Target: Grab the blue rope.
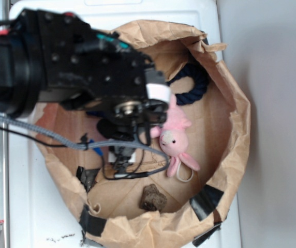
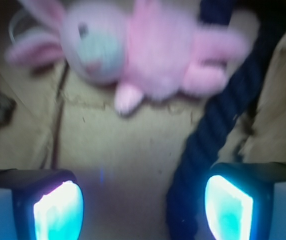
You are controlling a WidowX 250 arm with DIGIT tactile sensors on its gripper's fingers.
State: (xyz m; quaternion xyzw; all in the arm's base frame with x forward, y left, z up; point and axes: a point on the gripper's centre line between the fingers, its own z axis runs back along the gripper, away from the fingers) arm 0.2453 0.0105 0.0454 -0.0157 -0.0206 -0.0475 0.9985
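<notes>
Now the blue rope (image 2: 218,130) is waiting between the spread fingers of the claw (image 2: 143,210).
Soft, bendy and light it looks; the thick middle is best pinched, beside the pink bunny (image 2: 148,50).

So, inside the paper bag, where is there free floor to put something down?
Bare brown floor lies between the pink plush bunny and the crumpled paper bag's right wall. In the wrist view, floor is bare below the bunny, beside the dark navy twisted rope. Under the black gripper is crowded.

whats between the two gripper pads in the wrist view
Mostly bare brown paper floor. The blue rope runs down just inside the right pad; the left pad has nothing beside it.
</notes>
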